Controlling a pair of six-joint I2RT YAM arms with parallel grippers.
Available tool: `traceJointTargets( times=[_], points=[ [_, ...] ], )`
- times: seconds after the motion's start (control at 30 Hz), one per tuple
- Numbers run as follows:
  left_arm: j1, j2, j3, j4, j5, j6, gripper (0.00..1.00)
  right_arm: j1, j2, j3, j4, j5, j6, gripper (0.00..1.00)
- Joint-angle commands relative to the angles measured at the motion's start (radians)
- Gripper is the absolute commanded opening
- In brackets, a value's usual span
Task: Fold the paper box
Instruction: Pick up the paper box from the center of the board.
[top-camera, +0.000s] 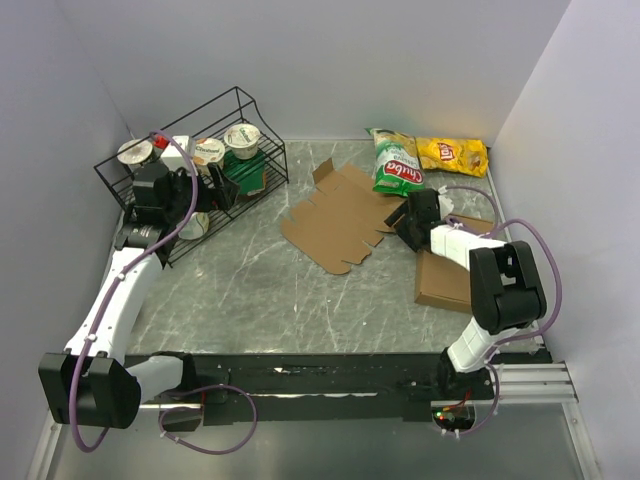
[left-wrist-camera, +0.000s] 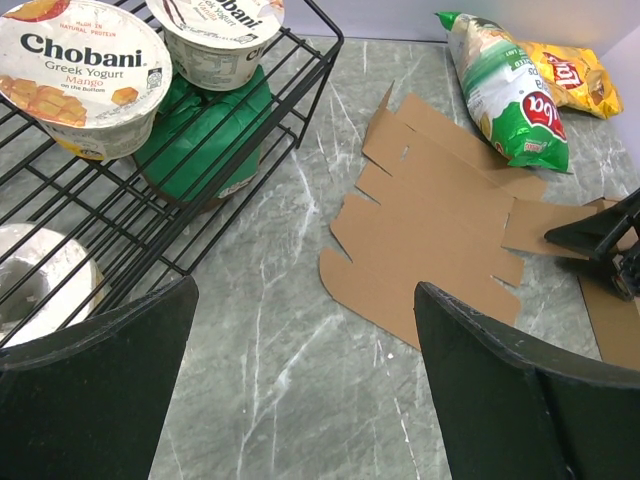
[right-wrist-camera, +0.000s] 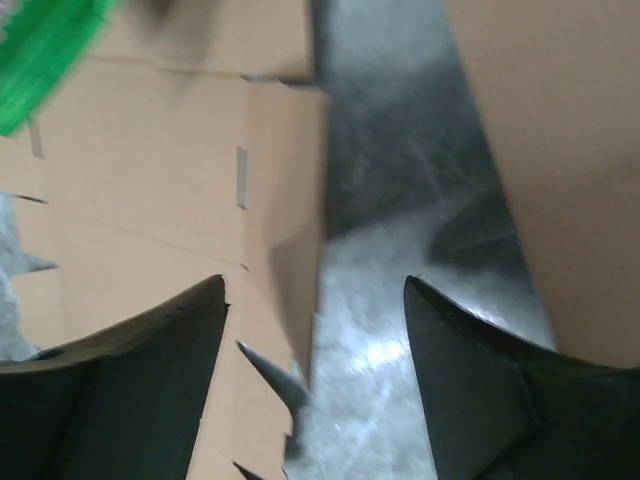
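Top external: the paper box (top-camera: 338, 222) is seen lying flat and unfolded on the table (top-camera: 260, 290), toward the far side, with its far corner just beside the green chip bag (top-camera: 396, 162).
Right wrist: the right gripper (right-wrist-camera: 315, 285) is held low over the box's right edge. Its fingers are spread apart and nothing is pinched between them. One finger is placed over the cardboard, the other over bare table.
Slab: a plain cardboard slab (top-camera: 450, 275) is parked to the right, split from the box by a strip of table.
Left gripper (left-wrist-camera: 305, 285): it's kept over by the wire rack (top-camera: 190, 150), well apart from the box, with its fingers wide and nothing held.
Handling: pretty light and thin by the look of it, stiff across the panels but hinged at the creases. It can probably be sent skating on that smooth top if shoved, and the small tabs could easily be bent or torn.
Where to grab: a flap edge close to a crease is likely best, and the right-hand flap is nearest. The little notched tabs are better left alone.
Progress: no panel is stood up yet, so the folding hasn't really been started.
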Motion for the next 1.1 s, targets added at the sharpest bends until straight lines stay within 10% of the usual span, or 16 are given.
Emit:
traceJointTargets(
  times=[0.0,0.47,1.07],
  points=[
    [-0.009,0.007,0.006,0.014,0.021,0.021,0.96,-0.002,0.013,0.020,0.175,0.012,-0.046,0.69],
    [-0.012,0.030,-0.004,0.049,0.128,-0.002,0.96,-0.036,-0.104,-0.062,0.331,-0.213,-0.262,0.00],
    [0.012,0.196,0.059,0.049,0.397,-0.097,0.96,-0.042,-0.567,-0.281,0.589,-0.689,-0.460,0.00]
  ],
)
